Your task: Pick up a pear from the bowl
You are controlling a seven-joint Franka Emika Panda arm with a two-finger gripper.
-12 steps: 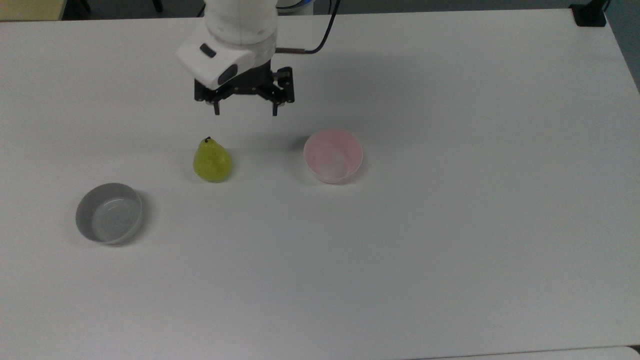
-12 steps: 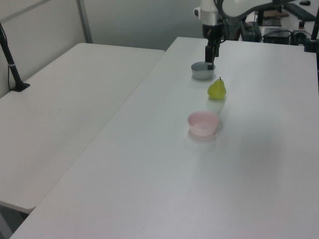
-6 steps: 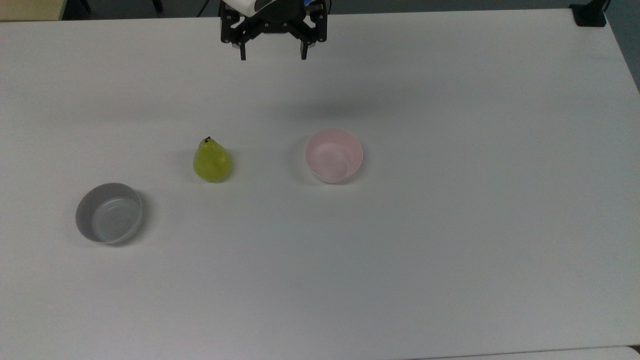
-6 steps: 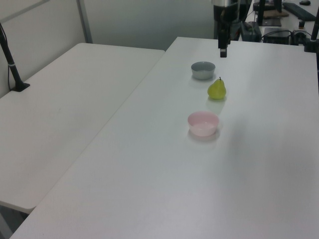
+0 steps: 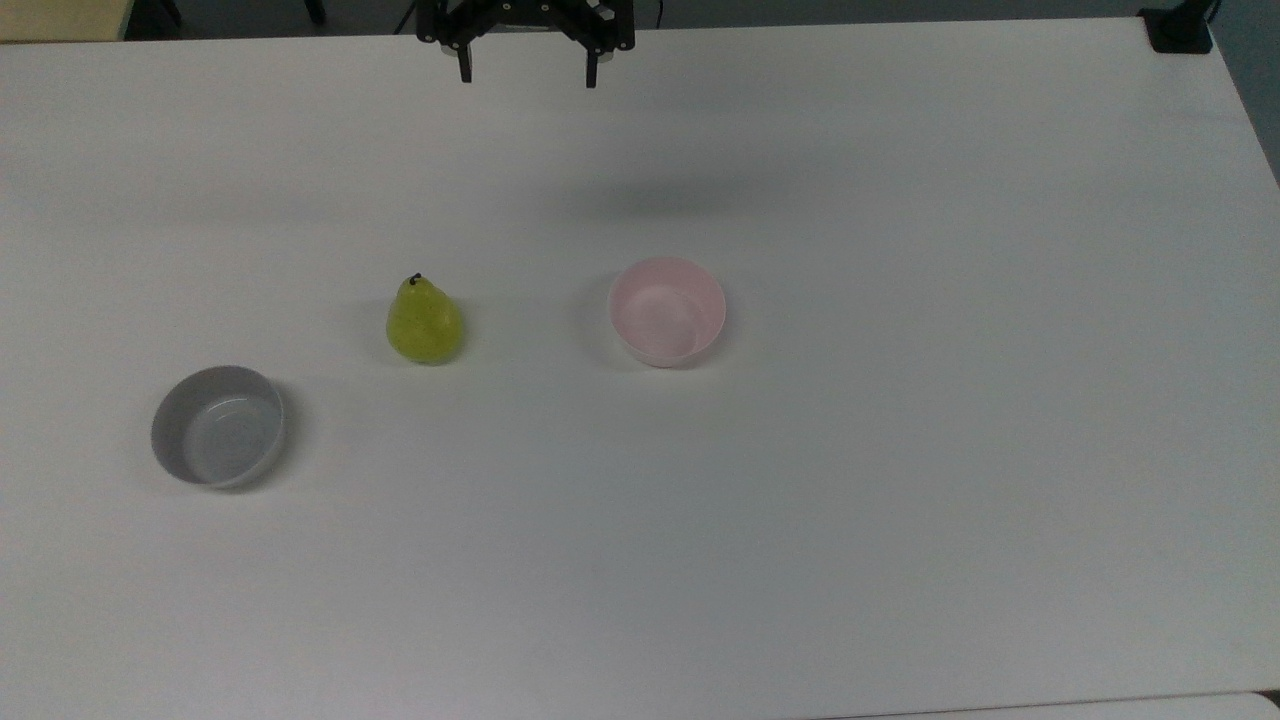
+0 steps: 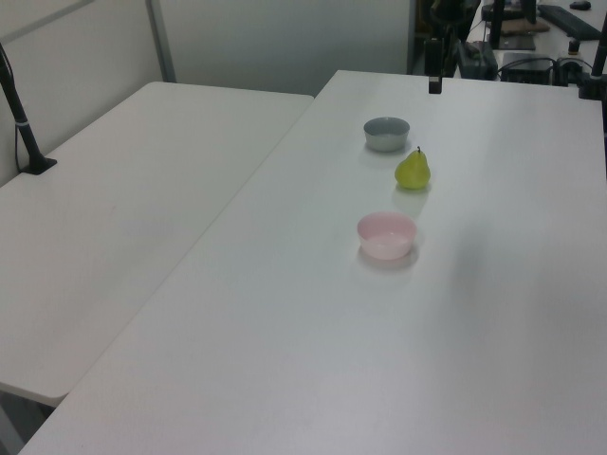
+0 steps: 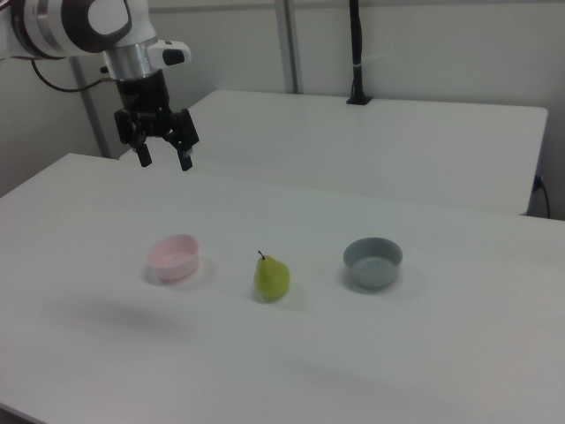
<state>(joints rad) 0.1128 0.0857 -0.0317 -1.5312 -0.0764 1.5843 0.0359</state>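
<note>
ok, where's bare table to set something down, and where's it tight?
Bare: the table's whole near half in the top view, and everything to the top view's right of the pink bowl. Tightest is the row of grey bowl, pear and pink bowl, though gaps separate them. The gripper hangs open at the far edge.

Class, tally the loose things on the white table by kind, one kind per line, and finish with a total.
Bowls: 2, one pink bowl and one grey bowl, both empty.
Pears: 1, the pear, standing on the table between the two bowls, in neither.
Total: 3
</note>
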